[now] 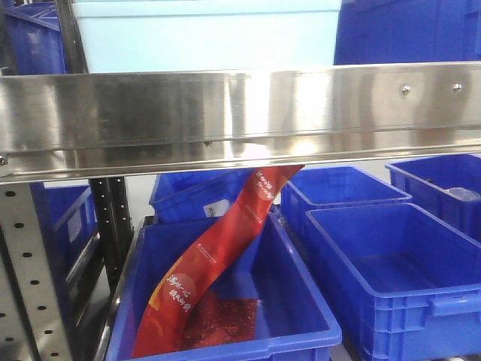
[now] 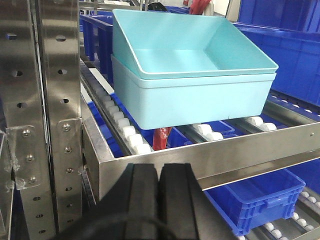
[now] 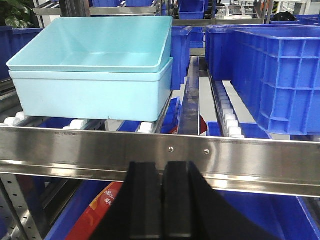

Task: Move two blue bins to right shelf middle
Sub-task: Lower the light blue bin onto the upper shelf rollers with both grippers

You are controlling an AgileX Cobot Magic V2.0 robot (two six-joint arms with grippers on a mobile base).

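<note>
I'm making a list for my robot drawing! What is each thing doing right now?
Pale bins: nested, tilted, empty, on rollers.
Left fingers: shut, holding nothing.
Right fingers: shut, holding nothing.
Red bag: leaning in a dark bin.
Dark bin beside it: empty.

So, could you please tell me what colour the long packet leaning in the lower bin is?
The packet is red with yellowish print, clearest in the front-facing view.

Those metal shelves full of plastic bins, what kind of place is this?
Probably a warehouse or factory storeroom: steel flow racks with white rollers, many dark blue bins, and two nested light-blue bins on a shelf.
</note>
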